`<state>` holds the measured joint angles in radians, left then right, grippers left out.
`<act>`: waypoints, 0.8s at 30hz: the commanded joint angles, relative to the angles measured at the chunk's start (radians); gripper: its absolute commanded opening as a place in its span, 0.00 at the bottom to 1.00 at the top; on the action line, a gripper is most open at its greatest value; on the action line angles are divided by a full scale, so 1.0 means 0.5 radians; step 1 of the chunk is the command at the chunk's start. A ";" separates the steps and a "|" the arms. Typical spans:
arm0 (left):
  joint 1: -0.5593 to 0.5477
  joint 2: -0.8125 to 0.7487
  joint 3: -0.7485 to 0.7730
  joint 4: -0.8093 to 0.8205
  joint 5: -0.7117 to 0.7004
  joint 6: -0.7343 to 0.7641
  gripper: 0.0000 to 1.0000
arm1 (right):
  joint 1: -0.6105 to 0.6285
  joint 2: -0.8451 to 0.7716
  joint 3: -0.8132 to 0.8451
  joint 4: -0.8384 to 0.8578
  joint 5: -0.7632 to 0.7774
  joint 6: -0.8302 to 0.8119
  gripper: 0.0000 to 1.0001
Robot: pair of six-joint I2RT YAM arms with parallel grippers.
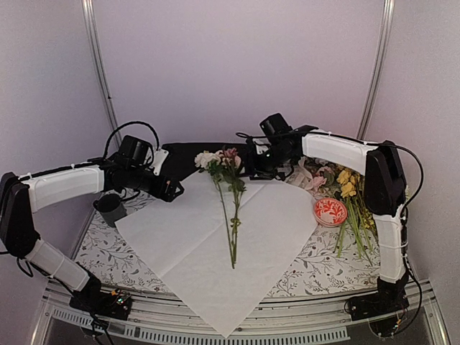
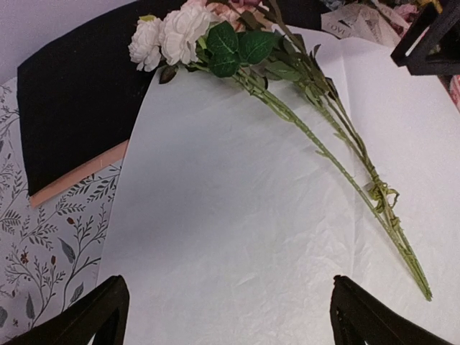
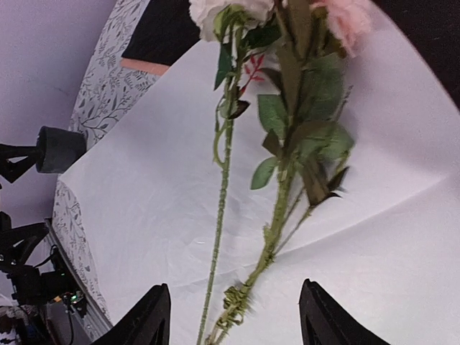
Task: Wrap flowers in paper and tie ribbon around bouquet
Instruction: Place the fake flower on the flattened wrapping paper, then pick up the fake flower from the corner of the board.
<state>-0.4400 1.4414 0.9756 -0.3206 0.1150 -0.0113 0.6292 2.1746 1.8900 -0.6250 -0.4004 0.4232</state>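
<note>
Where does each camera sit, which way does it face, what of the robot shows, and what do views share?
Top external: fixed above and behind the arms, looking down on the large white paper sheet; both arms show.
Left wrist: on the left arm, looking down across the sheet; left claw fingertips at the bottom corners.
Right wrist: on the right arm, looking down on the stems; right claw fingertips at the bottom.
Shared: all three show the sheet and the long-stemmed white and pink flowers.
</note>
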 commanded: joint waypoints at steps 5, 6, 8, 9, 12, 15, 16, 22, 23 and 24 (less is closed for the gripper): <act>0.010 -0.022 0.037 -0.022 -0.001 0.002 0.98 | -0.625 -0.646 -0.288 -0.921 1.137 -0.267 0.43; 0.009 -0.021 0.039 -0.021 -0.001 0.001 0.98 | -0.739 -0.693 -0.398 -0.964 1.159 -0.252 0.39; 0.004 -0.017 0.042 -0.022 -0.008 0.005 0.98 | -0.923 -0.776 -0.603 -0.990 1.174 -0.249 0.36; -0.001 -0.013 0.047 -0.022 -0.014 0.013 0.98 | -0.988 -0.817 -0.686 -0.975 1.177 -0.255 0.38; -0.050 0.001 0.082 -0.027 -0.055 0.039 0.98 | -1.132 -0.898 -0.876 -0.893 1.166 -0.294 0.45; -0.111 0.036 0.167 -0.078 -0.056 0.045 0.98 | -1.216 -0.887 -0.963 -0.861 1.112 -0.328 0.52; -0.128 0.043 0.189 -0.085 -0.049 0.043 0.98 | -1.227 -0.875 -0.990 -0.850 1.110 -0.337 0.55; -0.213 0.039 0.189 -0.080 -0.036 0.044 0.98 | -1.266 -0.769 -1.092 -0.778 1.100 -0.343 0.44; -0.217 0.036 0.177 -0.078 -0.038 0.042 0.98 | -1.271 -0.758 -1.096 -0.769 1.110 -0.343 0.41; -0.223 0.033 0.164 -0.072 -0.040 0.044 0.98 | -1.273 -0.750 -1.097 -0.762 1.133 -0.343 0.40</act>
<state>-0.5343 1.4559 1.0592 -0.3443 0.0940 -0.0002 0.0059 1.7687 1.3586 -1.0389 0.1482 0.2611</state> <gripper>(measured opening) 0.978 0.423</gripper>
